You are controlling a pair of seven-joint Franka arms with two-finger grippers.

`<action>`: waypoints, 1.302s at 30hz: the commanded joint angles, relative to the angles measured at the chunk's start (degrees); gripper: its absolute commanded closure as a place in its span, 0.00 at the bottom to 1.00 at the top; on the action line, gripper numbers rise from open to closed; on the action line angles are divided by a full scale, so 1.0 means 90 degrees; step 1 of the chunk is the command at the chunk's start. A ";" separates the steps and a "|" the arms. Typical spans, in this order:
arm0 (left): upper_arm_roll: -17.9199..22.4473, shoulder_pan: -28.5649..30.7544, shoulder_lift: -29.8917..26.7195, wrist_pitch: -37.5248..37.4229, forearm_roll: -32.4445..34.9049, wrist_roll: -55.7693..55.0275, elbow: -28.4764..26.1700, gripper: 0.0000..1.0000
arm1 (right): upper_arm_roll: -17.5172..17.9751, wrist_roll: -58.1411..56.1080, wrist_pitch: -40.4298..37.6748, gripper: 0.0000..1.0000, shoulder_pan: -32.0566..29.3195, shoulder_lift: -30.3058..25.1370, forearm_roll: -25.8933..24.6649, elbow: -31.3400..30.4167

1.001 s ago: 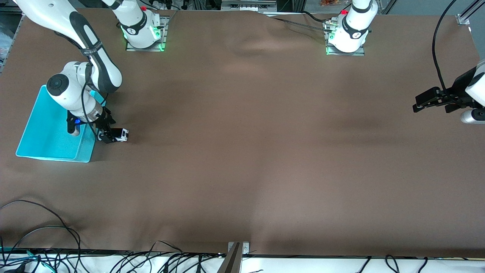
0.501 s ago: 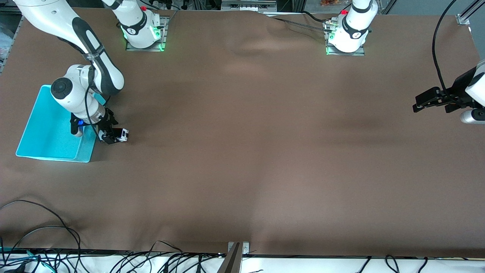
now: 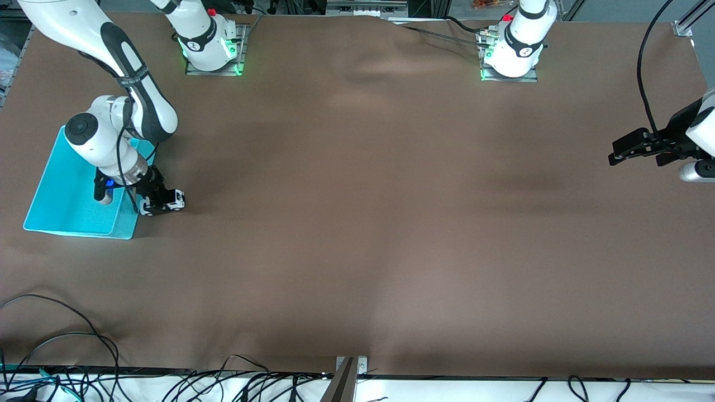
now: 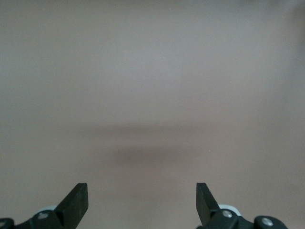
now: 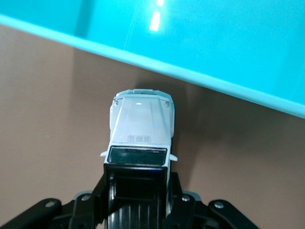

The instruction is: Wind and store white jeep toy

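The white jeep toy point(image 3: 174, 200) point(image 5: 141, 125), boxy with a black roof, sits low on the brown table point(image 3: 357, 223) beside the cyan bin point(image 3: 58, 192). Its hood points at the bin wall point(image 5: 214, 43). My right gripper point(image 3: 158, 201) point(image 5: 138, 187) is shut on the jeep, with its fingers point(image 5: 101, 187) pressed against the sides of the black rear part. My left gripper point(image 3: 621, 154) point(image 4: 142, 200) hangs open over bare table at the left arm's end, and the left arm waits there. Nothing lies between its fingertips point(image 4: 78, 198).
The bin stands at the right arm's end of the table, and its open inside shows nothing. Cables point(image 3: 67, 357) lie along the table edge nearest the front camera. The two arm bases point(image 3: 209, 47) point(image 3: 511, 53) stand at the edge farthest from it.
My right gripper has closed on the jeep and shifted it slightly toward the bin. The left arm has not moved.
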 commanded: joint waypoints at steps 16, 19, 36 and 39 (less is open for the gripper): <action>0.0005 0.0033 -0.0042 -0.0041 0.0042 0.0158 -0.0059 0.00 | 0.0403 0.0331 -0.1501 1.00 -0.0143 -0.1293 0.0040 0.0058; -0.0005 0.0033 -0.0042 -0.0041 0.0042 0.0158 -0.0059 0.00 | 0.0413 0.0283 -0.1754 1.00 -0.0143 -0.1352 0.0030 0.0184; 0.0005 0.0033 -0.0042 -0.0041 0.0042 0.0158 -0.0059 0.00 | -0.0182 -0.3123 -0.3658 1.00 -0.0143 -0.1528 -0.0067 0.1083; -0.0005 0.0023 -0.0042 -0.0041 0.0042 0.0158 -0.0059 0.00 | -0.0465 -0.3895 -0.3874 1.00 -0.0143 -0.1518 -0.0116 0.1113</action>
